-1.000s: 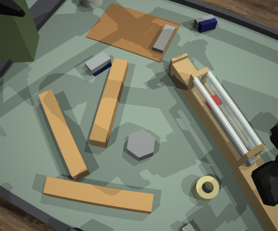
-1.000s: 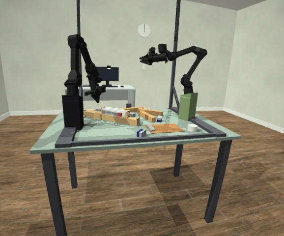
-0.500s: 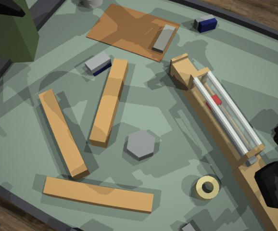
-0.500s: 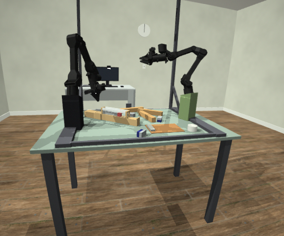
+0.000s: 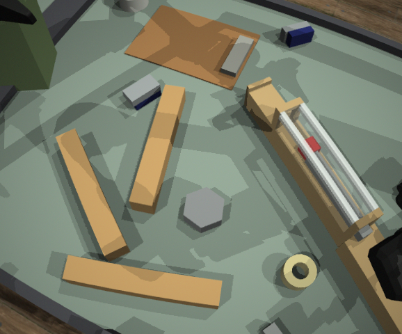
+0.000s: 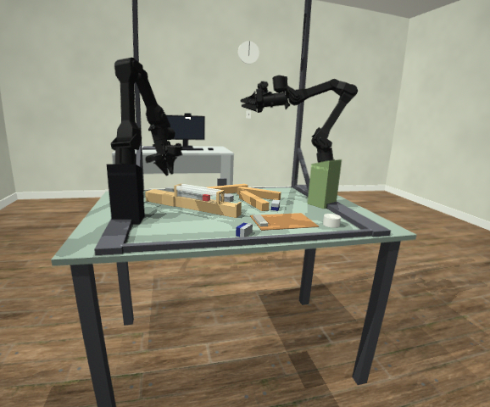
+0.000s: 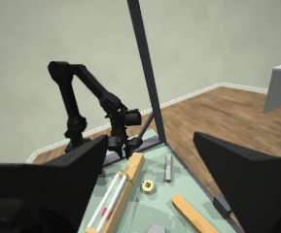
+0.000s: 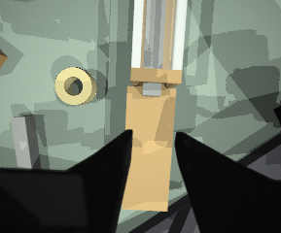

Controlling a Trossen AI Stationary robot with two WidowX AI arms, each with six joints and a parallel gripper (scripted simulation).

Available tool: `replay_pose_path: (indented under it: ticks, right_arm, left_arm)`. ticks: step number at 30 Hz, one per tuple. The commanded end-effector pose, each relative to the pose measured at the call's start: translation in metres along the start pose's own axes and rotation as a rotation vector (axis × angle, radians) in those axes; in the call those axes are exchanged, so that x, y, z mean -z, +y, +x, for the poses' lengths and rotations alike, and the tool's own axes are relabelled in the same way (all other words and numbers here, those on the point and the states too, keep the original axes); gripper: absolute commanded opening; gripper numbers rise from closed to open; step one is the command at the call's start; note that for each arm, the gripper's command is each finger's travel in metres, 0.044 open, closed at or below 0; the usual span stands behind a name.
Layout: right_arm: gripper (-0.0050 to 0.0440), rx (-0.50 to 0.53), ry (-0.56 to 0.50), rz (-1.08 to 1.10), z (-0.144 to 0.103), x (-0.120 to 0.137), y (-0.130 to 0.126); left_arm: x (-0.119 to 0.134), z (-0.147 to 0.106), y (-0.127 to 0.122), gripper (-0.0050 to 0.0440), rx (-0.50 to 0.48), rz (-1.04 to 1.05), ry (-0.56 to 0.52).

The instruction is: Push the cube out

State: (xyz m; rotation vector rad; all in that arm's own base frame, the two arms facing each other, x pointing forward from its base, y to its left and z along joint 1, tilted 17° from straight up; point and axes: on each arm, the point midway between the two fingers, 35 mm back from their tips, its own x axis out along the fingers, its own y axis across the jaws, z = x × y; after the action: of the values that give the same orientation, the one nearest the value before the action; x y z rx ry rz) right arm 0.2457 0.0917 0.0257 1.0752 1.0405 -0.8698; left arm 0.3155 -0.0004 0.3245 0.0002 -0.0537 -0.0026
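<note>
The red cube [image 5: 313, 143] [image 6: 206, 197] [image 7: 107, 213] is inside the wooden channel [image 5: 307, 183], under the clear roof with white rails, nearer the end with the short ledge [image 5: 266, 99] and raised lip [image 5: 259, 83]. A grey bar [image 5: 364, 232] [image 8: 152, 89] lies along the channel behind the cube; its end sticks out slightly over the long ledge [image 8: 150, 180]. Whether it touches the cube is unclear. My right gripper [image 8: 154, 136] [image 6: 168, 171] is partly open and empty above the long ledge, behind the bar's end. My left gripper [image 7: 151, 137] [image 6: 242, 103] is open and empty, high above the table.
A yellow ring [image 5: 299, 271] [image 8: 73, 86] stands beside the channel. A grey hexagon [image 5: 204, 208] and several wooden beams, one a tan beam [image 5: 158, 147], lie farther off. An orange mat [image 5: 179, 32] bears a grey block [image 5: 238, 55]. Blue-and-grey blocks lie near the mat.
</note>
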Motion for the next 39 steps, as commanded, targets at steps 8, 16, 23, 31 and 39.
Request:
replay_pose_path:
  ticks: [8,16,23,31,39]
  right_arm:
    - [0.015,-0.026,0.018,-0.158,-0.005,0.005,0.017]
    - [0.015,-0.022,0.041,-0.393,-0.003,0.011,0.03]
    - [0.015,-0.033,0.06,-0.632,-0.001,0.018,0.045]
    - [0.015,-0.046,0.083,-0.907,0.002,0.025,0.06]
    - [0.015,-0.067,0.095,-1.112,0.004,0.031,0.073]
  left_arm:
    - [-0.007,-0.001,0.0,0.04,-0.001,0.003,-0.017]
    - [-0.007,-0.001,0.0,0.04,-0.001,0.003,-0.017]
    - [-0.007,-0.001,0.0,0.04,-0.001,0.003,-0.017]
    - [-0.007,-0.001,0.0,0.04,-0.001,0.003,-0.017]
    - [-0.007,-0.001,0.0,0.04,-0.001,0.003,-0.017]
